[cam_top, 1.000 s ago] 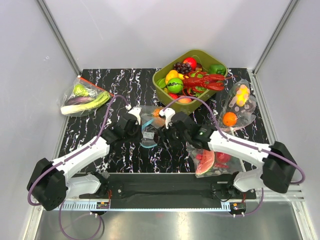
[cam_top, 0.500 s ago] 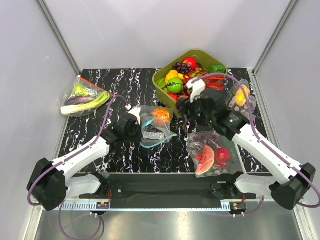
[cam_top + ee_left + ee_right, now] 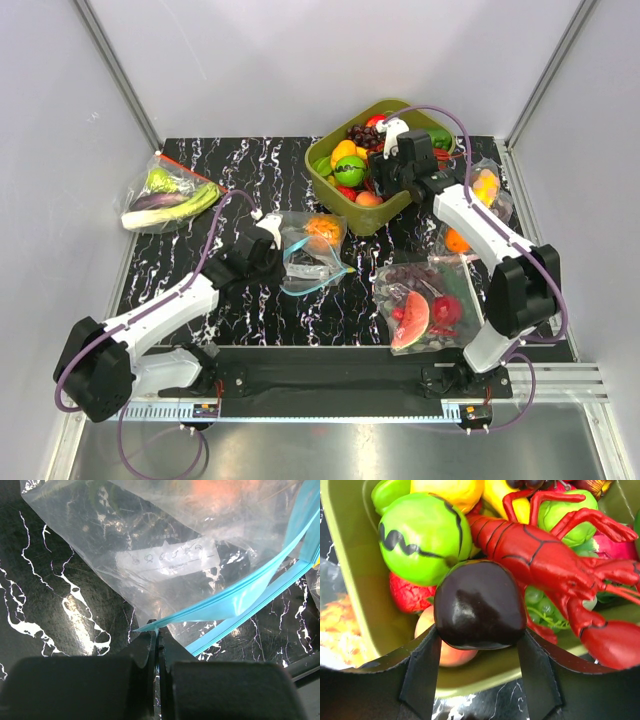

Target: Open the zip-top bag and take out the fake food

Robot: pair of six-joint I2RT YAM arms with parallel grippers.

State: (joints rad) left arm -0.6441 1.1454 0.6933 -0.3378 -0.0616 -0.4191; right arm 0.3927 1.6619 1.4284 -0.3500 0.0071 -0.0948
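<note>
Black marbled tabletop point(image 3: 250, 160), pale grey walls point(image 3: 300, 60).
The left gripper point(image 3: 157, 630) pinches the zip-top bag point(image 3: 305, 255) by its blue strip; the right gripper point(image 3: 479, 642) clasps a dark purple fruit point(image 3: 480, 605) over the olive bin point(image 3: 385, 215).

Black marbled table point(image 3: 250, 165), plain pale walls point(image 3: 300, 60)

The clear zip-top bag point(image 3: 305, 262) is lying open on the desk point(image 3: 230, 172), blue strip gaping, orange pineapple point(image 3: 322, 229) sitting inside. The dark purple fruit point(image 3: 480, 605) is hanging above the bin point(image 3: 370, 218).
</note>
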